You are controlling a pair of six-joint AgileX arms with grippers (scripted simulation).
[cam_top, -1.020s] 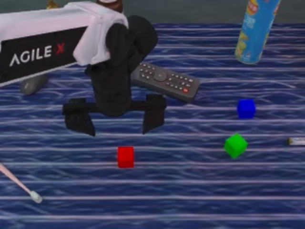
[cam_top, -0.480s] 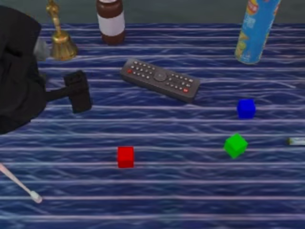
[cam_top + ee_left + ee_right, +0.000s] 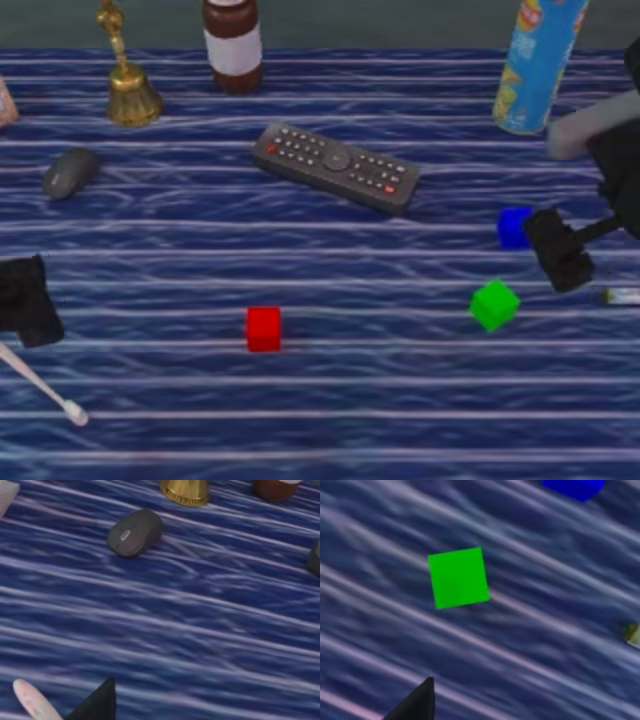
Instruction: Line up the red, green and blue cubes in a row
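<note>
Right jaws spread unclear, beside blue cube, green cube near, left jaws at left edge.

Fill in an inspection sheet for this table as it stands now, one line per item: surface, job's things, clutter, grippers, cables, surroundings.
Surface: blue cloth with pale wavy stripes, lying flat.
Job's things: red cube alone near the middle; green cube and blue cube on the right, apart; no row yet.
Clutter: remote control, mouse, gold bell, brown bottle, crisp tube, toothbrush at the left edge, a small item at the right edge.
Grippers: left gripper at the left edge, holding nothing; right gripper beside the blue cube, above the green cube's side.
Cables: nothing seen.
Surroundings: plain grey strip behind the table.
</note>
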